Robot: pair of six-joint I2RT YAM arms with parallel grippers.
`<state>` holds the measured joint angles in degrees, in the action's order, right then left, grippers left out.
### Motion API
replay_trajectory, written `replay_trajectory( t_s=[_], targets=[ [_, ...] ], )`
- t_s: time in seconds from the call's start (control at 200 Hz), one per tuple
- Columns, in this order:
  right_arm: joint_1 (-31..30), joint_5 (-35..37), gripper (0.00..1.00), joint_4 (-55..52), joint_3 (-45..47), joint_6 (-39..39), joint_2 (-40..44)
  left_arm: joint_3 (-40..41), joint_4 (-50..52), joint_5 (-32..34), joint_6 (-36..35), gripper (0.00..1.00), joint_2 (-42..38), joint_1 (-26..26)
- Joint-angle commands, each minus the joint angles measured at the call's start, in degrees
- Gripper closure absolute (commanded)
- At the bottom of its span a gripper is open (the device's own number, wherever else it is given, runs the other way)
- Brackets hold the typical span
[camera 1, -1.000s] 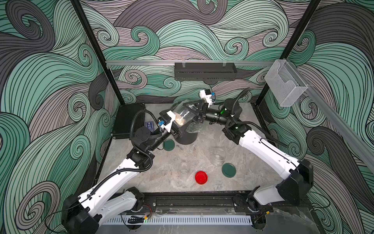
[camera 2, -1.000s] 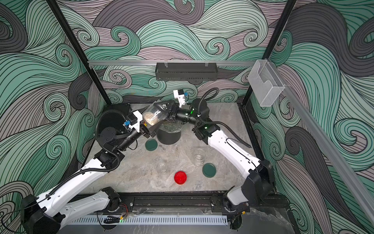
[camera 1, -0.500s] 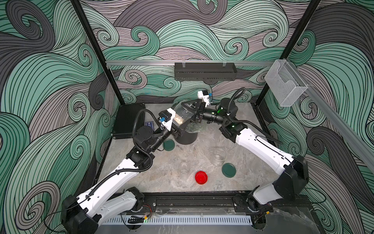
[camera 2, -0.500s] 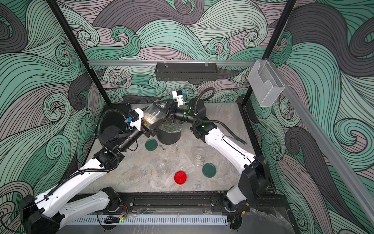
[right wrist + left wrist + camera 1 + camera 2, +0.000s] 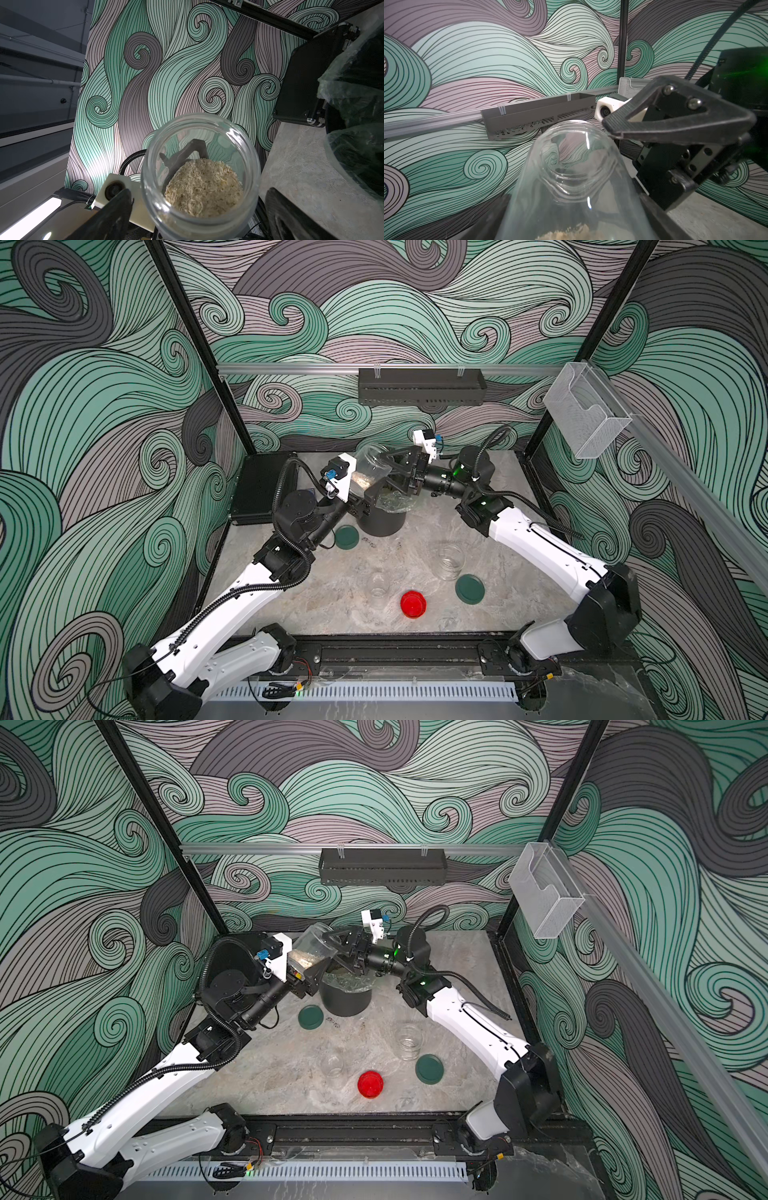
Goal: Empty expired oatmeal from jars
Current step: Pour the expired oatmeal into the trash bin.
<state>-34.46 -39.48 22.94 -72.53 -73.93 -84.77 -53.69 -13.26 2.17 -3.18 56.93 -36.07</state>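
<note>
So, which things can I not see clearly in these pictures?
Inside of the black bin: in both top views the held jar and right gripper cover it; the right wrist view cuts it off.
Hold of the left gripper: left wrist view, glass and bottom edge hide most of its fingers.
Dark specks beside the bin: too small in top views.

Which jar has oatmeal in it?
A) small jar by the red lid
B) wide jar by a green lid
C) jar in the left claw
C: the held jar, tilted in the left claw, shows a tan heap of oatmeal inside; the small jar and the wide jar look empty.
</note>
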Motion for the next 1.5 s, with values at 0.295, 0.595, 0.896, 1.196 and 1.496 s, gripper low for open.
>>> replay_trajectory(
  t_s=[0.295,0.595,0.896,1.196,1.496],
  targets=[
    [4.6,-0.3,0.01,-2.9,7.4,6.4,6.8,-11.9,9.6,2.5,3.8,1.00,2.6,0.3],
    [8.4,0.7,0.01,-8.3,9.9,14.7,8.9,-23.9,25.8,5.2,4.6,1.00,9.1,0.4],
    [9.0,1.8,0.01,-14.1,8.3,23.6,10.0,-34.3,41.6,8.5,6.7,1.00,15.6,1.5],
    [10.1,1.1,0.01,-15.3,7.9,24.4,9.9,-48.1,57.6,4.1,10.8,1.00,24.2,3.8],
    [10.2,1.2,0.01,-15.6,7.8,24.8,9.4,-59.8,68.4,3.2,12.5,1.00,32.9,4.3]
  ],
)
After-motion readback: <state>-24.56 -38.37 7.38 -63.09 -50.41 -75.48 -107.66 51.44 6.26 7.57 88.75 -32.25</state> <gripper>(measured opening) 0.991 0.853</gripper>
